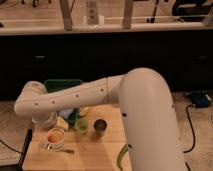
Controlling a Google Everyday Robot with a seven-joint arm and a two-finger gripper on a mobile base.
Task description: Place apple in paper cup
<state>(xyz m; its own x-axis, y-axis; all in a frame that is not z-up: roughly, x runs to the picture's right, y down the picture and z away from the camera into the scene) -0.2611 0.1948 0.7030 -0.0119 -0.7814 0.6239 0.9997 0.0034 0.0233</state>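
**Fingers unreadable over a filled cup**

Cannot tell whether apart or together. On the counter (102, 149): paper cup (55, 141) with the apple (55, 135) resting inside, so placement looks done. Just above and behind: gripper (48, 123), hanging low, likely kept there for the drop. Rightward: lime-green cup (81, 125), dark metal cup (100, 125). Farthest: green bin (62, 86).

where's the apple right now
In the camera view, the apple sits in the white paper cup at the table's front left, left of the lime-green cup, with the pincer just above it.
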